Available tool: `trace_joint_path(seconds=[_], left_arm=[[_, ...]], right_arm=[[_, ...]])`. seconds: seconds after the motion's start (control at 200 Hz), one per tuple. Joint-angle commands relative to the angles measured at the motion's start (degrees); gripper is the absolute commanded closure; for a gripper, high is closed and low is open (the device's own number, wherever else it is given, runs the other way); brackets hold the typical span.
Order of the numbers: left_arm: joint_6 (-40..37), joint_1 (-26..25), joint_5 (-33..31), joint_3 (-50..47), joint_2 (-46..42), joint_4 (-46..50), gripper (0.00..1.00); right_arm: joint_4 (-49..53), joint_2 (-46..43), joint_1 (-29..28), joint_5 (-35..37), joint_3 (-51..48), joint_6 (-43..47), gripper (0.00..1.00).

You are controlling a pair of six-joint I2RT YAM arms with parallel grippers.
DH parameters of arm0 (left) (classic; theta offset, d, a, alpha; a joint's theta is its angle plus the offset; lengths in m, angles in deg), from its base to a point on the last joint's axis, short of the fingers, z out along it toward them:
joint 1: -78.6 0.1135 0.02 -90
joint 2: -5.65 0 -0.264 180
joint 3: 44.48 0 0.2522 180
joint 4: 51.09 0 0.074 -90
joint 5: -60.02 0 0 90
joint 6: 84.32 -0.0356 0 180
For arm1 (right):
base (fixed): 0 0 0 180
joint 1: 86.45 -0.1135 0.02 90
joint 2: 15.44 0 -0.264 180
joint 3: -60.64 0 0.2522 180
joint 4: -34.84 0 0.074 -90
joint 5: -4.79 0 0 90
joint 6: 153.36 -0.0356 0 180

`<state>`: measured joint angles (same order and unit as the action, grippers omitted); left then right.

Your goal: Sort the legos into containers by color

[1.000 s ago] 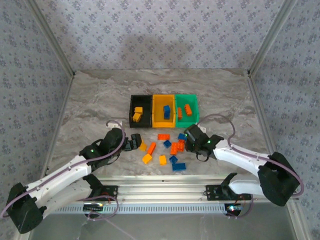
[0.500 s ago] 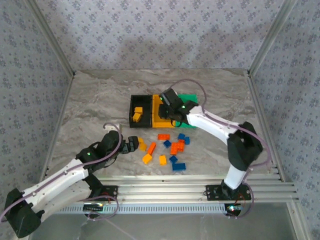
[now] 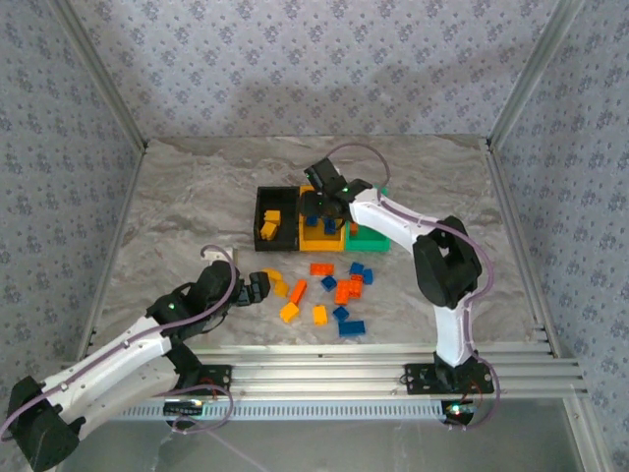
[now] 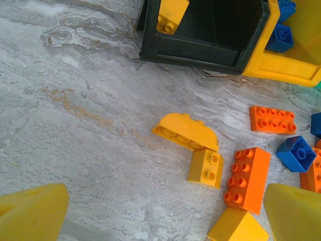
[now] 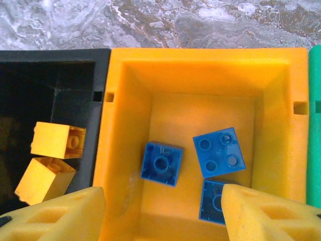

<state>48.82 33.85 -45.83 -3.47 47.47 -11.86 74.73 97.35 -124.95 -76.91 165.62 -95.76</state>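
3 blue legos (image 5: 161,163), apparently loose, lie below the right gripper (image 5: 163,203), fingers (image 5: 55,216) apart.

- No text, label, brand, number or sign can be read anywhere.
- The legos (image 4: 247,179) show plain studs, with no lettering that can be made out.
- The containers (image 5: 200,56) and the worktop (image 3: 197,197) carry no markings.
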Motion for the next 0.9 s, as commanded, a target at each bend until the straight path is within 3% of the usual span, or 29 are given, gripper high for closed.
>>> trace_joint_path(seconds=[0.0,0.285,0.485,0.74,0.894], left_arm=[[-1.4,-0.1,1.1,0.8,2.2,-2.0,0.0],[-2.7,0.7,7.5,5.4,18.4,-11.0,0.03],[-5.2,-1.0,8.1,7.1,28.2,-11.7,0.14],[-7.2,-3.1,5.3,8.5,35.3,-12.3,0.29],[-7.9,-3.3,5.1,8.6,38.6,-13.7,0.32]], right_arm=[[-1.0,-6.3,-1.5,0.8,-2.0,0.3,0.31],[-6.6,-19.5,-3.4,1.7,-18.7,-3.1,0.26],[-8.9,-27.0,-2.7,2.3,-29.3,-5.5,0.26],[-9.9,-31.8,-2.2,2.6,-34.4,-6.5,0.26],[-10.0,-33.6,-2.1,3.0,-35.7,-6.7,0.25]])
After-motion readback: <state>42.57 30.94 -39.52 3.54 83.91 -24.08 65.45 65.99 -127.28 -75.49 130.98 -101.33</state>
